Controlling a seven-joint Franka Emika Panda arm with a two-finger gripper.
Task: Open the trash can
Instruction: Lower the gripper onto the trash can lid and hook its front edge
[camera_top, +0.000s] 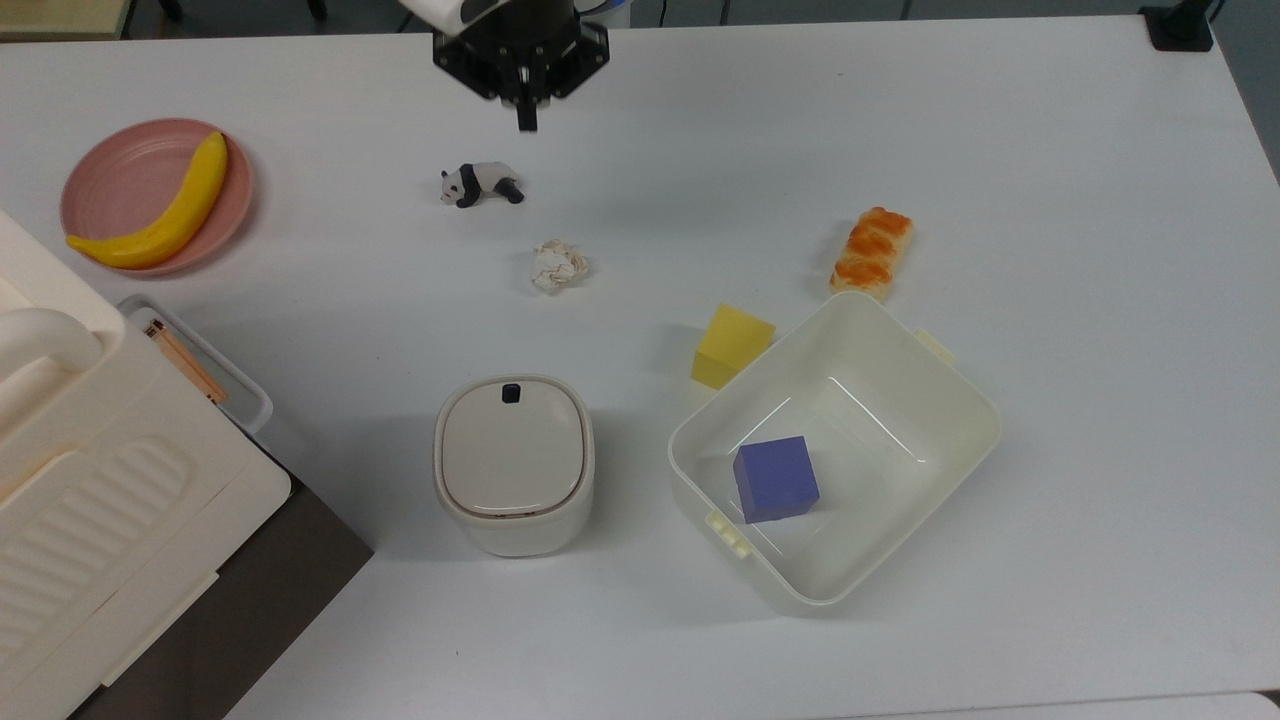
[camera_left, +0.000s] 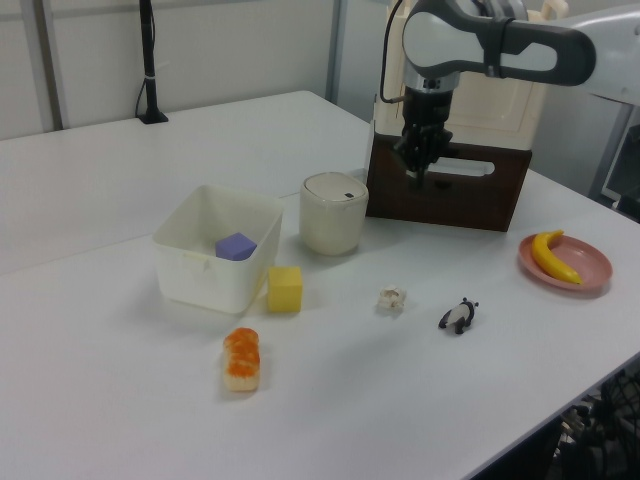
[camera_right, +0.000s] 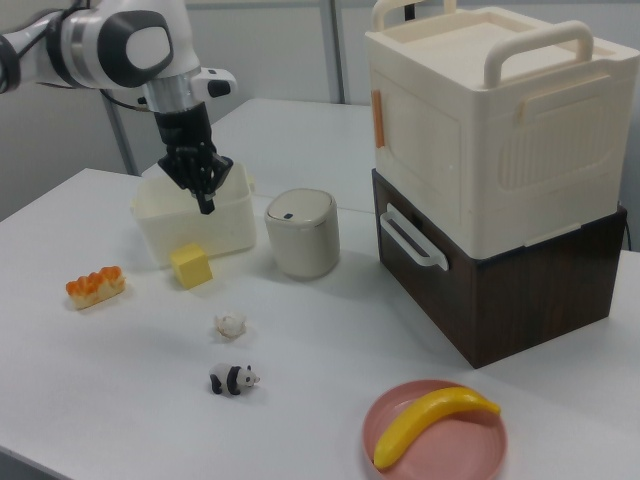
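The trash can is a small cream-white bin whose flat beige lid lies shut, with a black button at the lid's far edge. It stands in the lower middle of the top view, and also shows as the trash can beside the brown cabinet and the cream tub. My gripper hangs in the air well away from it, near the top view's upper edge, above the panda toy. The gripper points down, shut with nothing between its fingers.
A panda toy and a crumpled paper ball lie between gripper and bin. To the top view's right are a yellow cube, a cream tub holding a purple cube, and a sushi piece. A pink plate with a banana and a big ribbed white box are at the top view's left.
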